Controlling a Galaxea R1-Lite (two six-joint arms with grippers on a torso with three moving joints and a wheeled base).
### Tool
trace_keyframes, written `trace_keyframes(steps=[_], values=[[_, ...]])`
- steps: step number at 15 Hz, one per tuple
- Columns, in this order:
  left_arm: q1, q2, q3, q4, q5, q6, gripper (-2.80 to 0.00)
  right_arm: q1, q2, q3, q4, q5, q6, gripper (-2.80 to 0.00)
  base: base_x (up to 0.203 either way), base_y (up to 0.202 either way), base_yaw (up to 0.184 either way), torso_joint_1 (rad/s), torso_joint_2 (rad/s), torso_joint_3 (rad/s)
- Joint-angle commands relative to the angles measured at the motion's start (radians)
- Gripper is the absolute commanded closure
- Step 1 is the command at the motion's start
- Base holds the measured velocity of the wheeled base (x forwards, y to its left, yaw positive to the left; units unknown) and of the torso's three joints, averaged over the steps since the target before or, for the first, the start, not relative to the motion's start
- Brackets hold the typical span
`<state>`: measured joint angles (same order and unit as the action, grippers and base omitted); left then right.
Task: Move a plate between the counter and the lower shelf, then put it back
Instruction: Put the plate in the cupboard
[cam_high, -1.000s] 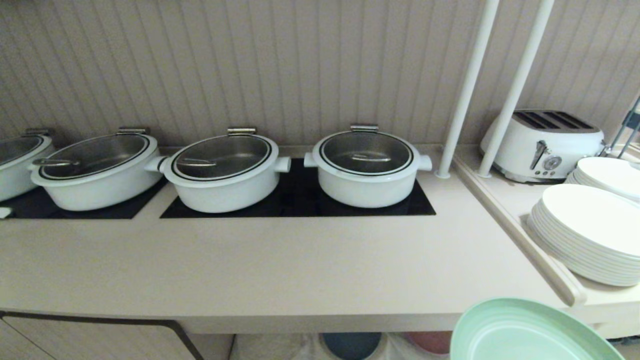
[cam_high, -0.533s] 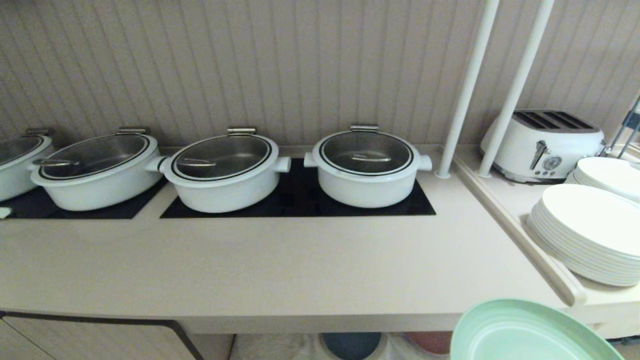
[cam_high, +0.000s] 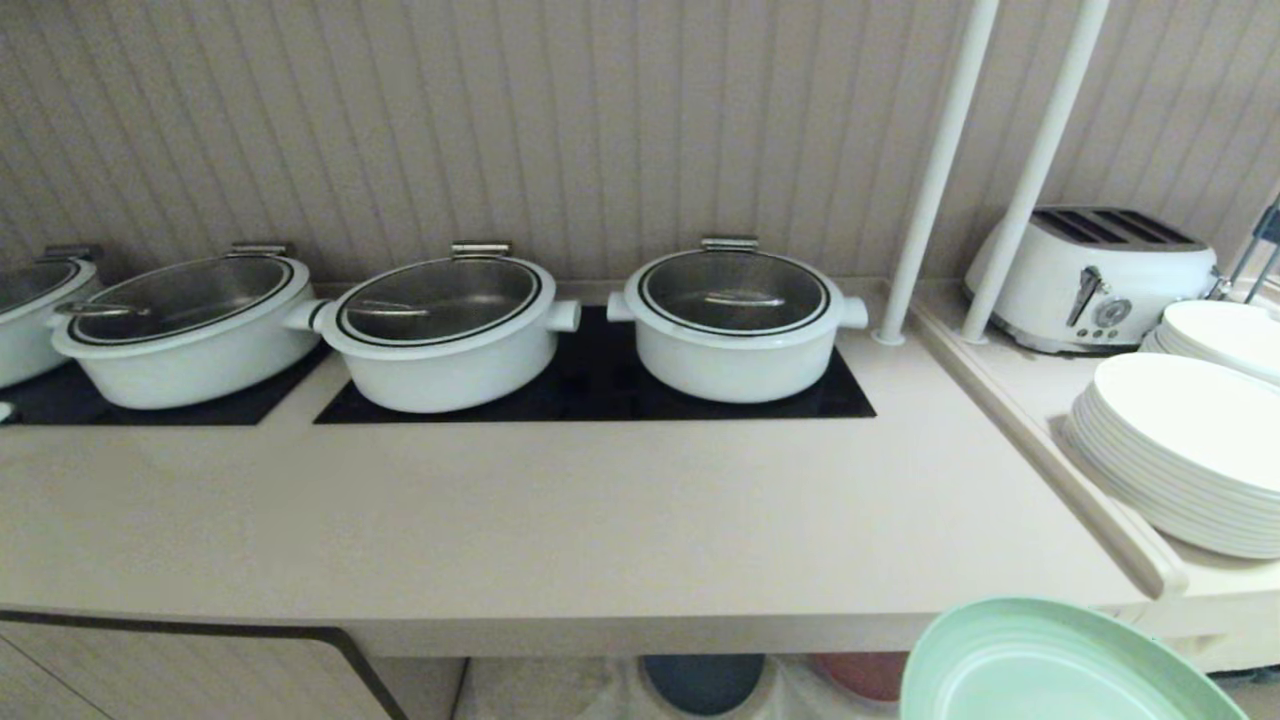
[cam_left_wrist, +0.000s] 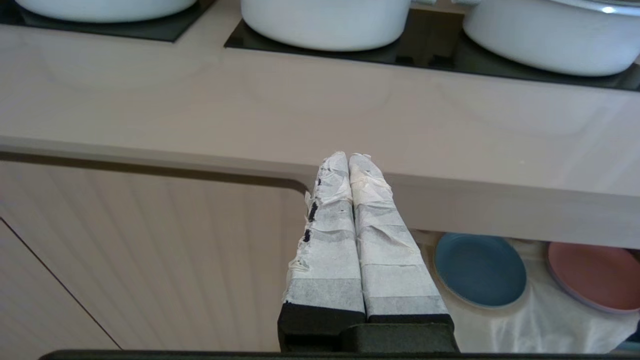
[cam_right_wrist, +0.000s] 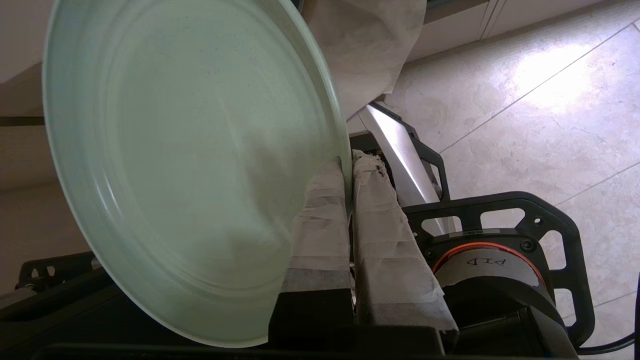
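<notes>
Your mint-green plate (cam_right_wrist: 190, 165) is off the counter (cam_high: 560, 520), held in the air before its front edge, its rim pinched between the closed taped fingers of the right gripper (cam_right_wrist: 349, 165). Beyond those jaws lies tiled floor (cam_right_wrist: 525, 100). Your left gripper (cam_left_wrist: 348, 159) sits with its jaws pressed together on nothing; past its tips, under the counter, a dark blue plate (cam_left_wrist: 479, 270) and a pink plate (cam_left_wrist: 595, 277) rest on the lower shelf (cam_left_wrist: 525, 330).

white pots (cam_high: 735, 325), toaster (cam_high: 1095, 280), white plate stacks (cam_high: 1185, 450)
</notes>
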<state>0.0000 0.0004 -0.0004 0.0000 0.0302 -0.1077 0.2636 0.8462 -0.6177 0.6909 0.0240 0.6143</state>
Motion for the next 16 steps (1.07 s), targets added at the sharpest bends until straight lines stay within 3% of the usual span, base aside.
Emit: trace_keyframes(steps=[1, 16], values=[[0.000, 0.000, -0.001, 0.000, 0.000, -0.001, 0.00, 0.000, 0.002, -0.001, 0.004, 0.001, 0.004, 0.00, 0.000, 0.000, 0.000, -0.154, 0.30, 0.154], [0.000, 0.000, -0.001, 0.000, 0.000, -0.001, 0.00, 0.002, -0.032, -0.010, 0.038, 0.014, 0.004, 0.00, 0.000, 0.000, 0.000, -0.156, 0.32, 0.161]])
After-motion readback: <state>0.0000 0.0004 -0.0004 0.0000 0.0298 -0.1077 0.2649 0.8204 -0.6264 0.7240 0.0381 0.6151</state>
